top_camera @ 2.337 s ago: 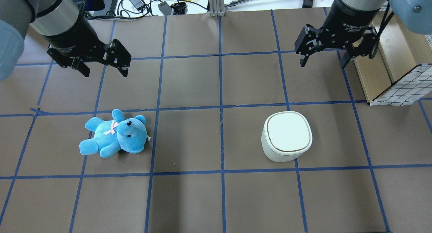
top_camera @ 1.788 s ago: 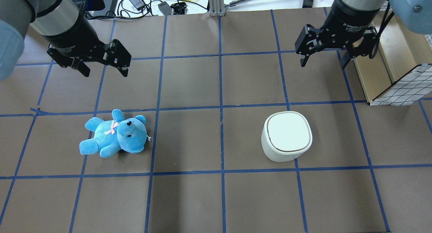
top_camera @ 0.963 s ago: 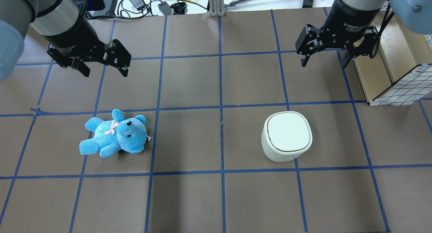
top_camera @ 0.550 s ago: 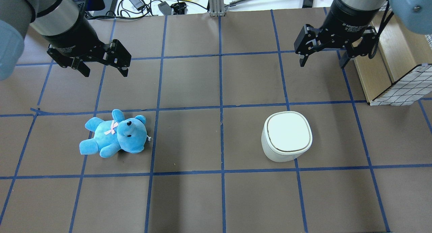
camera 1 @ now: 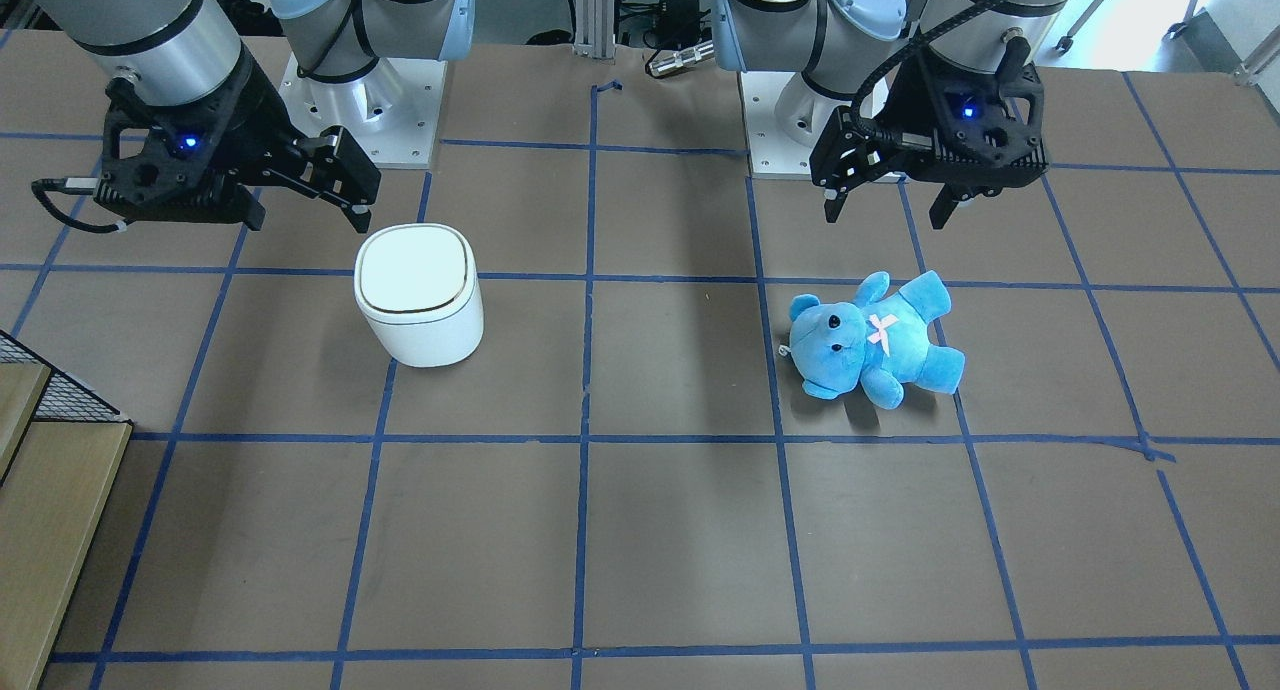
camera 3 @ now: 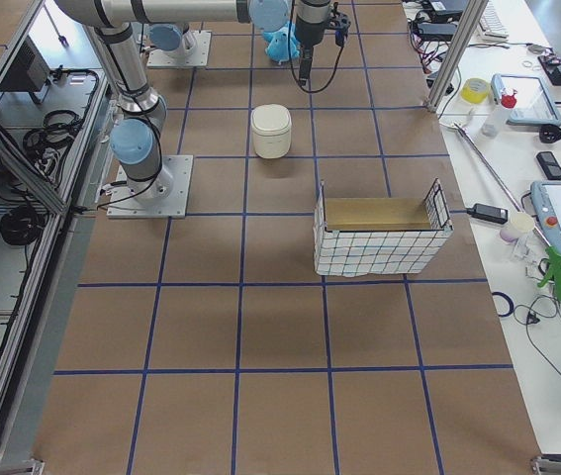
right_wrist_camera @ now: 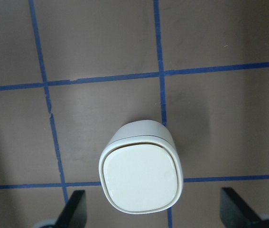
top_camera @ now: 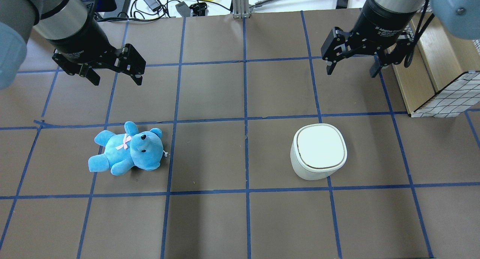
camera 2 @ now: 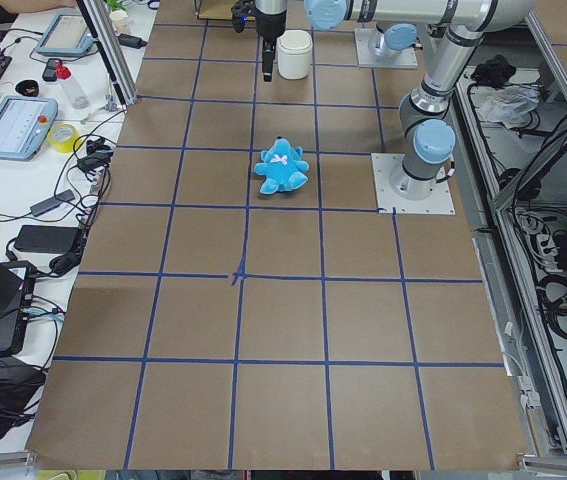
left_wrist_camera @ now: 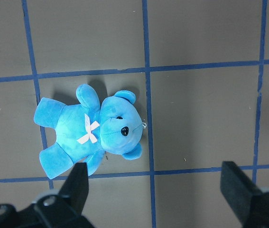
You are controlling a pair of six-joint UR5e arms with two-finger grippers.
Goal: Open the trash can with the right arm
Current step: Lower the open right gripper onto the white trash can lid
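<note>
Beyond the trash can [top_camera: 311, 172], well apart from its closed lid [top_camera: 320, 144], holds right tool [top_camera: 351, 73] spread, likely ready to descend; parks left tool [top_camera: 117, 80], also spread, aside.

Trash can [top_camera: 307, 172]: inside hidden under shut lid [top_camera: 318, 145].
Right wrist view: right gripper [right_wrist_camera: 156, 209] cut by bottom edge, only two fingers [right_wrist_camera: 75, 211] showing.
Left wrist view: left gripper [left_wrist_camera: 154, 175] cut likewise.
Overhead: both arms cut by top edge; wire-mesh box [top_camera: 448, 97] runs off right edge.
Front-facing: same box only partly in, at left edge.
Side views: grippers too small to judge finger gap. From right side, far teddy [camera 3: 278, 42] partly hidden behind right arm [camera 3: 312, 25].
</note>
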